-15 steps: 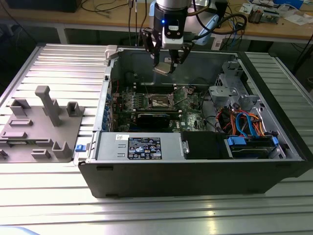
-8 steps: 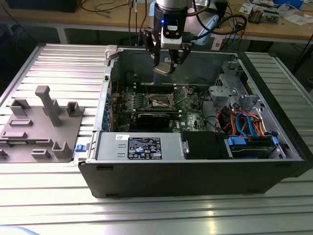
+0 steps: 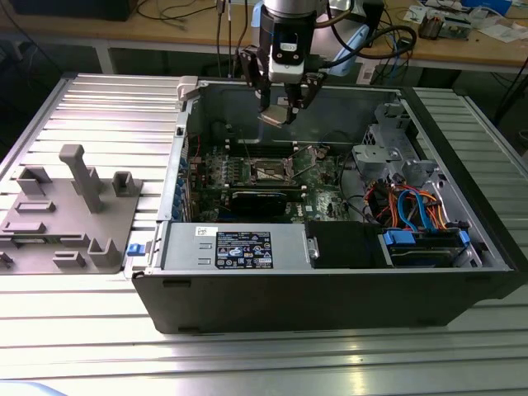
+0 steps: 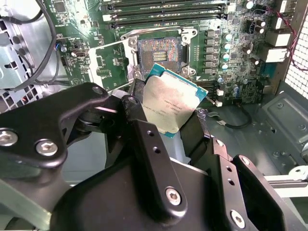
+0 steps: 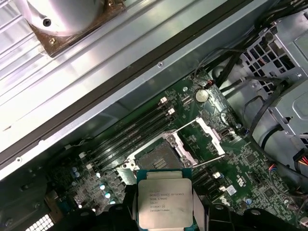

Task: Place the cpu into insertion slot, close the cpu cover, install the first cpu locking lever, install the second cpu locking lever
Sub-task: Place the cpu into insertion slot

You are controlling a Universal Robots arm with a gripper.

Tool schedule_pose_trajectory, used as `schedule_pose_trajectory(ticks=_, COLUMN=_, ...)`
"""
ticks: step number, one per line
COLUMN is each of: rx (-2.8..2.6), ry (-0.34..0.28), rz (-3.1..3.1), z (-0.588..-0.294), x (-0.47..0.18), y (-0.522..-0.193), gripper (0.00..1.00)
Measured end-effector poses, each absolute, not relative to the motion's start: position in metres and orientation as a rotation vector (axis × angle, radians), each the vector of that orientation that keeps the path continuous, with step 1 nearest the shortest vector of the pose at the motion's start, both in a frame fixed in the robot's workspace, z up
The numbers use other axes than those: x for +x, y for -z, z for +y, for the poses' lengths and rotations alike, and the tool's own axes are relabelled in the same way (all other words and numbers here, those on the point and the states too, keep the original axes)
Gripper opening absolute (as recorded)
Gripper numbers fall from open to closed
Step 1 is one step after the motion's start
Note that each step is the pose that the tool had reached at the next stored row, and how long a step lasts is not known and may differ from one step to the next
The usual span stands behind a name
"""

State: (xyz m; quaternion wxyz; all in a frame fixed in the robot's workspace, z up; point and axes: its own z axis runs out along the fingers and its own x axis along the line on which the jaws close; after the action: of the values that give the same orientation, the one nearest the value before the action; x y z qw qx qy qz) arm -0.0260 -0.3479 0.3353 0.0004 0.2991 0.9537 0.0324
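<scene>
Gripper (image 4: 168, 118) fingers (image 4: 196, 134) are clamping the cpu (image 4: 171, 103) by two opposite edges, with its silver top showing. It is hanging over the green board, apart from the insertion slot (image 4: 160, 52). Beyond, the slot is lying bare, and the cpu cover (image 4: 107, 62) is lying flipped open just beside it.

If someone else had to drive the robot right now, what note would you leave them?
The tool is shut on the cpu, holding it in the air above the open computer case.
The insertion slot is bare and lies below the chip, apart from it.
The cpu cover is swung open beside the slot.
Done: cpu picked up.
Left: seating it, closing the cover, both locking levers.
</scene>
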Motion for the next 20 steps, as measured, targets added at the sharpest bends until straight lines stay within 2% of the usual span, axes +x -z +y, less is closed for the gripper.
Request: schedule_pose_trajectory(ticks=20, rx=1.080, ry=-0.101, rz=2.944, z=-0.3479, x=-0.0260, y=-0.3350, gripper=0.55)
